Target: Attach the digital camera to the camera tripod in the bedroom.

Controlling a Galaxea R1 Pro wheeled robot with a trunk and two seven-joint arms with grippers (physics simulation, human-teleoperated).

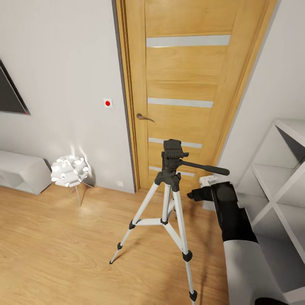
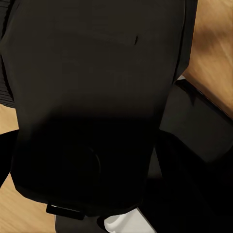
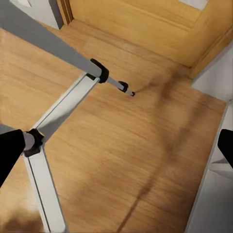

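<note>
The camera tripod point(image 1: 169, 212) stands on the wood floor in front of the oak door. Its black head point(image 1: 173, 157) is bare on top, and the long pan bar point(image 1: 205, 168) points right. My right gripper point(image 1: 195, 195) hovers just right of the tripod, below the pan bar and at upper-leg height. In the right wrist view it is open point(image 3: 116, 150), with black fingertips point(image 3: 8, 155) at both edges and nothing between them; silver tripod legs point(image 3: 58, 109) cross below. The left wrist view is mostly dark black shapes, so it is unclear whether my left gripper holds anything, and I can't make out where the digital camera is.
The oak door point(image 1: 186, 76) with frosted stripes is shut behind the tripod. A white shelf unit point(image 1: 279, 186) stands at the right, close to my right arm. A white flower-shaped lamp point(image 1: 70, 170) and a low white bench point(image 1: 21, 171) stand at the left wall.
</note>
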